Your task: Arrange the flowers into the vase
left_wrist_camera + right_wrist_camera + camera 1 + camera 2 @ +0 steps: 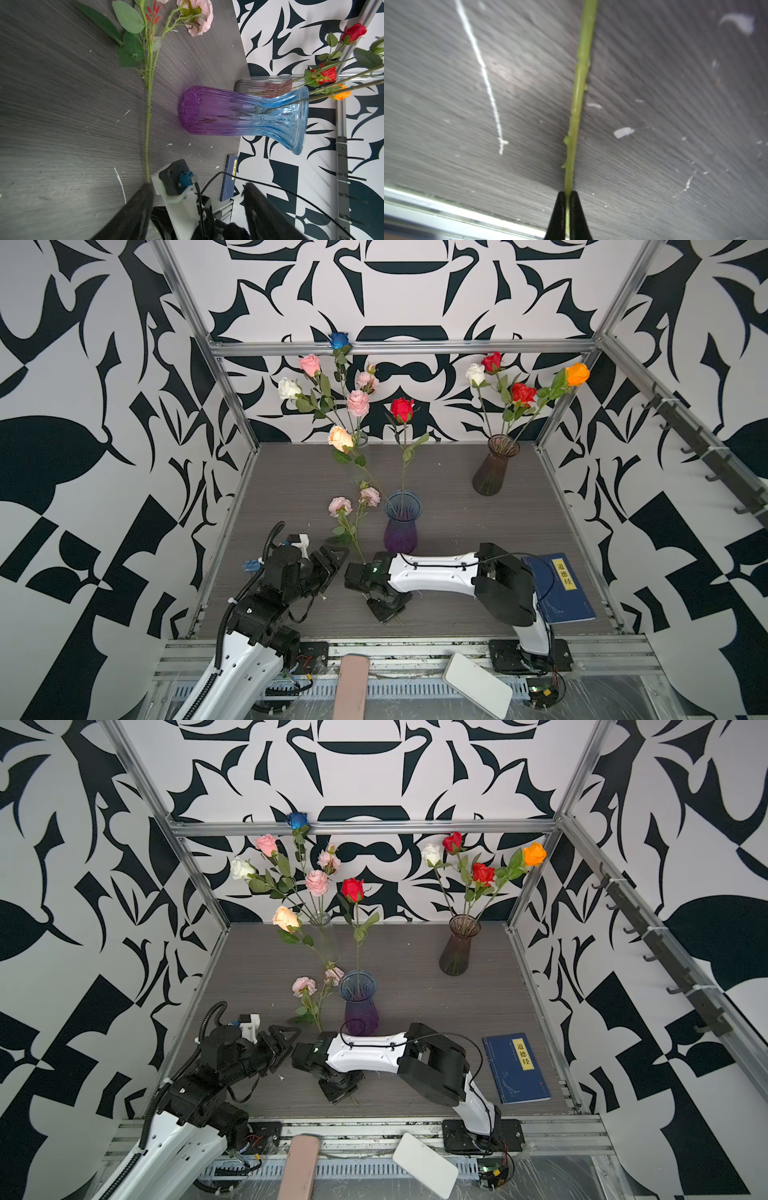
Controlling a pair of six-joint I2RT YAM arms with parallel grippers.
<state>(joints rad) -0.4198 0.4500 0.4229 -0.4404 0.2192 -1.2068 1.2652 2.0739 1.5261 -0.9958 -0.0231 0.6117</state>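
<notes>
The right gripper point(568, 194) is pressed together on the bare stem end of the pink rose spray point(354, 531), which lies on the grey table point(457, 506) just beside the purple-blue vase point(401, 526); the left gripper point(197, 186) stands spread and empty nearby

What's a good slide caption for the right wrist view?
Right pincer shut on a thorny green flower stem lying on the grey wood-grain tabletop.
</notes>
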